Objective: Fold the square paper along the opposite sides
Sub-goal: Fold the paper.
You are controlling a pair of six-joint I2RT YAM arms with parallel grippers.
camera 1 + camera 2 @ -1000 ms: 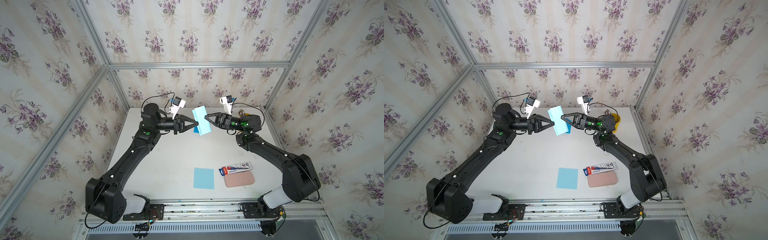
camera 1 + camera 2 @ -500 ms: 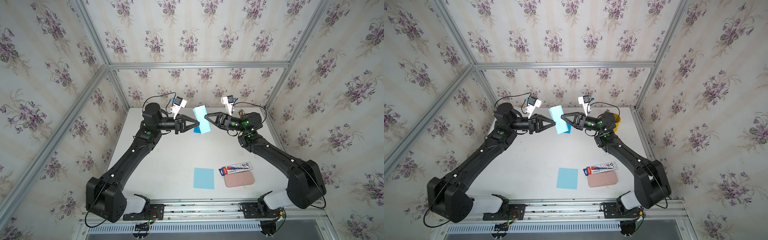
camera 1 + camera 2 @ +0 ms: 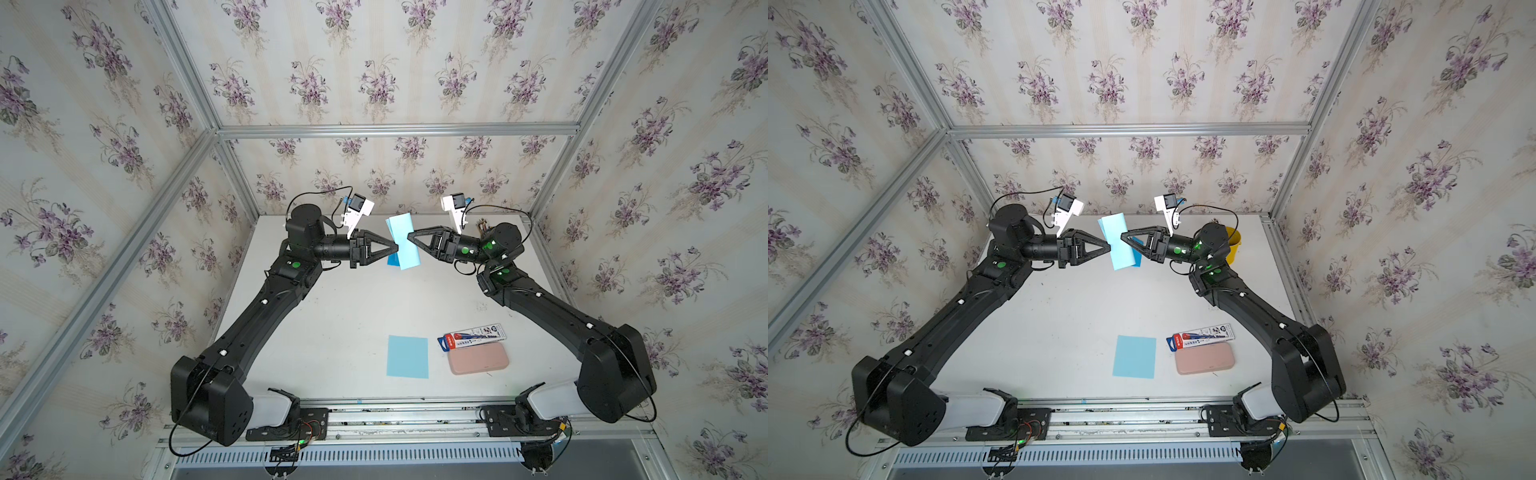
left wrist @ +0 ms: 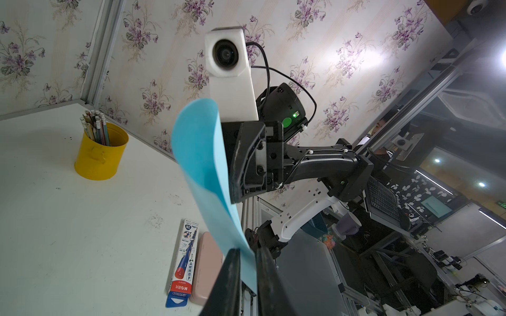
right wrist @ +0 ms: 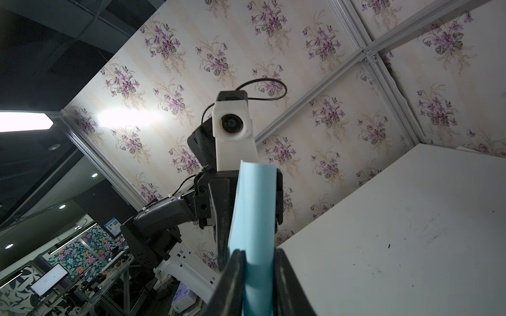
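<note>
Looking down on a white, lightly scuffed tabletop [image 3: 332, 324], boxed in by walls [image 3: 395, 83] papered with violet sprigs and framed by aluminium rails [image 3: 395, 129]. Keeping, near the front edge, a second blue sheet [image 3: 407, 356] lying flat, with a pencil box [image 3: 471, 336] and a pink case [image 3: 478, 358] just beside it.

Holding the square paper [image 3: 402, 241] clear of the table, in the air over its far middle, between the two arms. Pinching it from opposite sides: left gripper [image 3: 395, 248] clamping its jaws on one edge, right gripper [image 3: 409, 237] clamping on the other, tips facing each other and close together. Showing light blue in both top views, standing on edge, tilting and bowing into a curve, with a separate darker blue thing on the table peeking out from behind.

Catching, in the left wrist view, the sheet rising from between the dark fingers [image 4: 232, 273] and curling toward the right gripper's body. Catching there too a yellow cup [image 4: 101, 151] full of pencils at a far corner of the table, half hiding behind the right arm in a top view [image 3: 1233, 241]. Seeing, in the right wrist view, the same sheet as a narrow bowed strip [image 5: 254, 213] between the fingers, fronting the left arm's white camera mount. Glimpsing, only from the wrists, a dim office [image 5: 54, 273] with lit screens beyond the open front.
</note>
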